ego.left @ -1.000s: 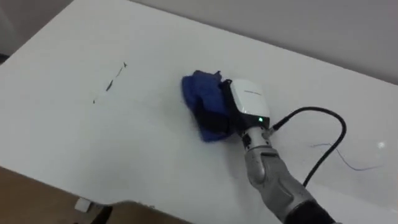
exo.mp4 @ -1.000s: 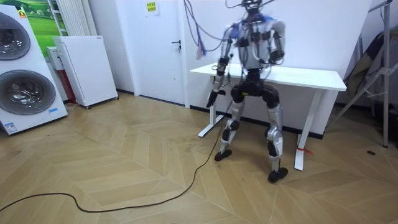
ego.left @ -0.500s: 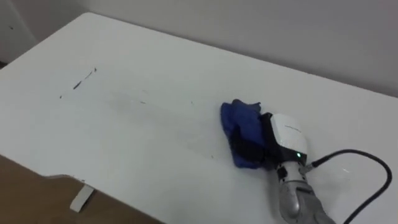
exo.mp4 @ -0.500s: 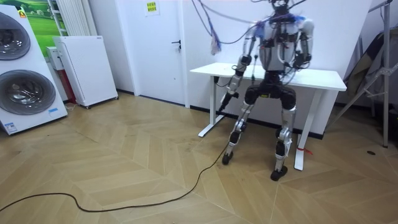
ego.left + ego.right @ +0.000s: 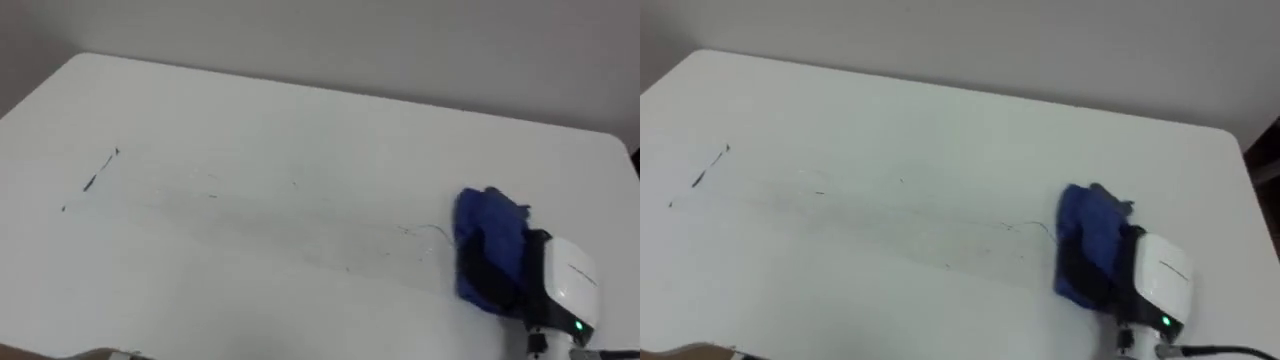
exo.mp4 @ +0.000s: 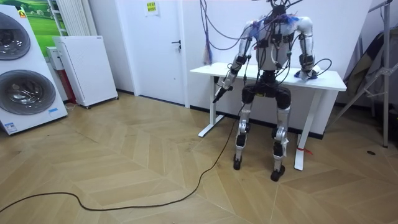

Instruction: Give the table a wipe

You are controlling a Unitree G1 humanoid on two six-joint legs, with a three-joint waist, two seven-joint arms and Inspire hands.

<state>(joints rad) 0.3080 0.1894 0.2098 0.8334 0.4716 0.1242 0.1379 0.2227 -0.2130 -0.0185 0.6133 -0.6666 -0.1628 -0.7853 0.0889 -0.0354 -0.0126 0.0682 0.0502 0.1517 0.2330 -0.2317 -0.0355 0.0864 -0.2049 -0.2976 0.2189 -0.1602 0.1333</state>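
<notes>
A crumpled blue cloth (image 5: 482,232) lies on the white table (image 5: 300,120), near its right end. My right hand (image 5: 566,292) rests on the cloth from the near right, its dark fingers (image 5: 492,272) curled into the folds. Dark pen strokes (image 5: 92,180) mark the table's left part, and a faint thin line (image 5: 425,231) runs just left of the cloth. In the room view I stand upright at the table's front, right hand (image 6: 304,73) on the top. My left hand (image 6: 217,96) hangs below the table's edge at the room view's left.
The table's right edge (image 5: 625,150) is close beyond the cloth. A wall runs behind the table. In the room view a white cabinet (image 6: 86,68) and two stacked washing machines (image 6: 25,68) stand at the left, a door (image 6: 168,43) behind, and a stand's legs (image 6: 373,74) at the right.
My right hand has slid the cloth rightward across the table towards its right end. I have drawn my left foot in and shifted my body to the room view's right, so the eye view has shifted with me.
</notes>
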